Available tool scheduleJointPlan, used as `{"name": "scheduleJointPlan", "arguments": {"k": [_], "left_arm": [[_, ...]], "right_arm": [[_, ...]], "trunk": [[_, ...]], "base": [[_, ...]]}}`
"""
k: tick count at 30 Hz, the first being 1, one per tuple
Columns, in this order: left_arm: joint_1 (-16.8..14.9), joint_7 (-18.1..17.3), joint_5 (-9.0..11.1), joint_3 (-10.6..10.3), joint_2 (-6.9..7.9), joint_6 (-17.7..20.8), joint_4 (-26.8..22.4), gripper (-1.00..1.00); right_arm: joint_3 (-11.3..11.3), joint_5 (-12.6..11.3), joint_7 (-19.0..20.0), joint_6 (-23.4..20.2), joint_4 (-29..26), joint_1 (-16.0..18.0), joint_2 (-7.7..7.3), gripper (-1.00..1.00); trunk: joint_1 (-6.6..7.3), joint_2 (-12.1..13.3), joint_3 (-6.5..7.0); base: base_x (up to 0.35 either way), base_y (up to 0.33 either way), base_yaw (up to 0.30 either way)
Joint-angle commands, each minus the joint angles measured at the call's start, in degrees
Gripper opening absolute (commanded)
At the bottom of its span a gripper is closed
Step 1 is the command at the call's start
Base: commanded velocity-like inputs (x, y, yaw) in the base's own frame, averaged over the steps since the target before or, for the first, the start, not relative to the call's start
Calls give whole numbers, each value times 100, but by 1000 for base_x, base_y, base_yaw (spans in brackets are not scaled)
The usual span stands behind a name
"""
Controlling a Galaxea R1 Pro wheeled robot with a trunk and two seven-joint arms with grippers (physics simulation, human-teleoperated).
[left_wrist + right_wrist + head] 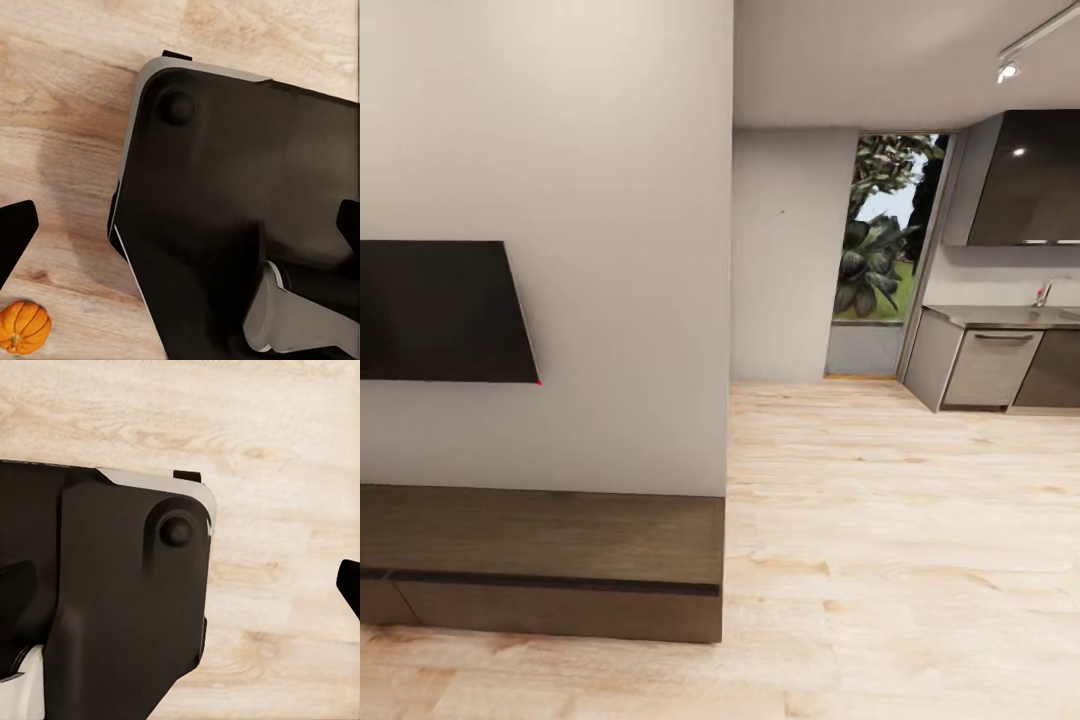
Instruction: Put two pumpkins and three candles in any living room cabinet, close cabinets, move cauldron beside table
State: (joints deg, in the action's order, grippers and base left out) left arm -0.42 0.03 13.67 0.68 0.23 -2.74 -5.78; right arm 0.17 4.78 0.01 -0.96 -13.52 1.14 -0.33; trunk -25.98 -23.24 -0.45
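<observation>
Claw, left: dark fingertips (16,229) poke in at both edges of the left wrist view, set well apart, nothing between them, so this claw is apart and carrying nothing.
Claw, right: a dark fingertip (351,585) shows at each edge of the right wrist view, the left one faint against the black base; this claw is apart.
Why the arms sit so: both wrist cameras look straight down past the robot's own black base (240,195) to the floor (67,112). My read is arms tucked for driving, not for reaching.
Pumpkin: one, count it, one orange ribbed pumpkin (24,326) lying on the wooden floor just beside the base, on the left arm's side, close under the left claw. It is out in the open, not in any cabinet.
Cabinet: one long low dark-brown cabinet (560,560) against the wall in the head view, near and to the left; its front looks flush and shut.
Above it: one dark flat screen (440,310) mounted on the wall.
Far side: kitchen cupboards (990,365) with a tap, and a tall window (880,230) onto greenery.
Judgement: early going; that pumpkin looks the nearest job, and the cabinet must be opened before it goes in.
</observation>
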Motion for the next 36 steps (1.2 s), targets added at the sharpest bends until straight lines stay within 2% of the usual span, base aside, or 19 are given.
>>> {"name": "scheduleJointPlan", "arguments": {"k": [1, 8, 16, 19, 22, 24, 33, 36], "left_arm": [[-2, -32, 25, 3, -8, 5, -9, 100], [-2, -57, 69, 16, -17, 11, -175, 100], [-2, -65, 374, 12, -12, 51, -491, 100], [-4, -70, 412, 12, -8, 249, -622, 100], [-11, -72, 430, 12, -4, 648, -819, 100], [-20, -67, 442, 11, 1, 1129, -1121, 100], [-34, -72, 468, 11, -3, 1460, -1474, 100], [-41, -81, 567, 11, 0, 1491, -1515, 100]], "right_arm": [[0, 49, 6, -10, -12, 1, -2, 100], [0, 50, 18, -6, -30, 1, -10, 100], [0, 49, 88, 2, -201, 1, -15, 100], [-4, 46, 113, 1, -263, 1, -18, 100], [-7, 43, 123, 0, -300, 1, -19, 100], [-11, 39, 125, 9, -402, 2, -22, 100], [-21, 17, 132, -34, -978, 9, -95, 100], [-24, 13, 122, -82, -1088, 9, -107, 100]], "trunk": [[-25, -48, -23], [-178, -328, -149], [-354, -649, -293], [-420, -770, -347], [-486, -890, -401], [-530, -970, -436], [-727, -1331, -598], [-793, -1451, -652]], "base": [[0, 0, 0], [0, 0, 0], [0, 0, 0], [0, 0, 0], [0, 0, 0], [0, 0, 0], [0, 0, 0], [0, 0, 0]]}}
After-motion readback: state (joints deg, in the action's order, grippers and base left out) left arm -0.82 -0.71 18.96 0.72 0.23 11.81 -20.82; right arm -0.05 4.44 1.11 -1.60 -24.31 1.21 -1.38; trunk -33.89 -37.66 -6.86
